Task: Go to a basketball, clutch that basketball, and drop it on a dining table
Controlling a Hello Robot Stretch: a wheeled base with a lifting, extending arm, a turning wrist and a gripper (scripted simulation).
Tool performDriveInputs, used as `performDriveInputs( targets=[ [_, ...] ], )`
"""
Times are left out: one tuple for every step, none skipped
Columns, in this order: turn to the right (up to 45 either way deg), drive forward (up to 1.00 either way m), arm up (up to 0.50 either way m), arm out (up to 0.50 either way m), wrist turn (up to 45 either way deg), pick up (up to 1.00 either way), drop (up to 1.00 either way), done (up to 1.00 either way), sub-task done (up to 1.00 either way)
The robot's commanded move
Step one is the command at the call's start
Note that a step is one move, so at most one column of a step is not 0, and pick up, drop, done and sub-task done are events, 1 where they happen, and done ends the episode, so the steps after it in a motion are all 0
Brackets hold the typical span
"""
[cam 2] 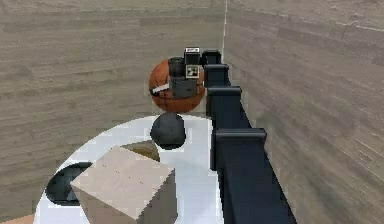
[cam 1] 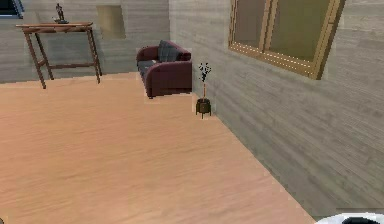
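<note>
Reaching fingers (cam 2: pixel 170 88) at basketball (cam 2: pixel 158 72); grasp step in hand, cannot tell whether I hold it; next lift ball clear, then seek dining table

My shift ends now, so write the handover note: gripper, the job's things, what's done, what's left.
Gripper: at the orange basketball, near the round white table's far edge; cannot tell whether it holds it.
Done: basketball reached.
Left: confirm the grasp, carry it to a dining table, drop it there; a tall brown wooden table stands at the forward view's far left, possibly that.
</note>
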Motion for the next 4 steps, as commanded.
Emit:
performDriveInputs(
  targets=[
    [0.0, 0.0, -0.08, 0.0, 0.0, 0.0, 0.0, 0.0, 0.0],
    [0.0, 0.0, -0.32, 0.0, 0.0, 0.0, 0.0, 0.0, 0.0],
    [0.0, 0.0, 0.0, 0.0, 0.0, 0.0, 1.0, 0.0, 0.0],
    [0.0, 0.0, 0.08, 0.0, 0.0, 0.0, 0.0, 0.0, 0.0]
  ],
)
